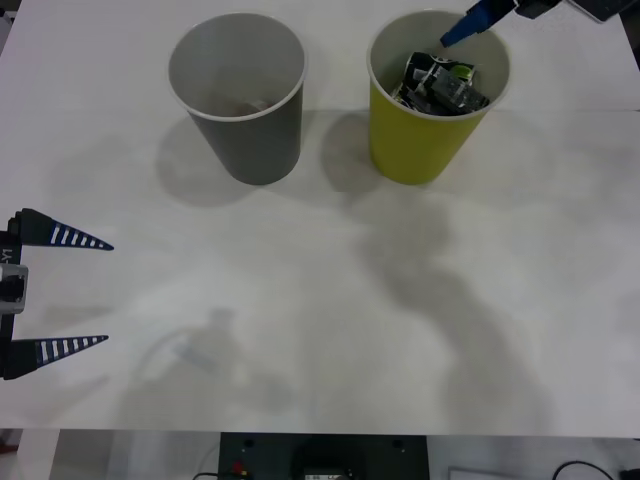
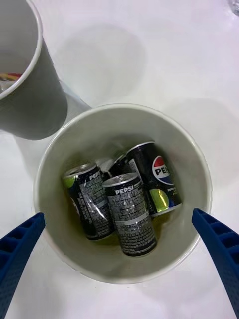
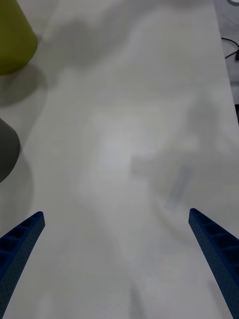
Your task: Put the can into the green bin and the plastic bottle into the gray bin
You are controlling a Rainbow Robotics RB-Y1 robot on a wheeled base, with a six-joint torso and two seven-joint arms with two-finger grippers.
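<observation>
Right gripper (image 2: 119, 249) hangs just above the green bin (image 1: 420, 140) at the far right of the table (image 1: 320, 330), its blue fingers (image 2: 219, 249) spread wide with nothing between them; from my front view I only catch one blue fingertip poking over the bin's far rim. Looking down through the right wrist camera, I see four Pepsi cans lying inside on the bin's white floor. One can (image 2: 130, 214) rests nearest the middle with its silver top up toward the rim, a second can (image 2: 88, 199) leans just beside it and touches it, and a third can (image 2: 157, 179) lies on the other side with its round logo and green patch facing up, and a fourth shows behind the middle one. To the left of the green bin, close but apart, stands the gray bin (image 1: 245, 100), upright, with something small and colourful at its bottom that I cannot make out. Left gripper (image 1: 60, 295) sits over the near left edge of the table, fingers wide apart, holding nothing, well away from both bins.
</observation>
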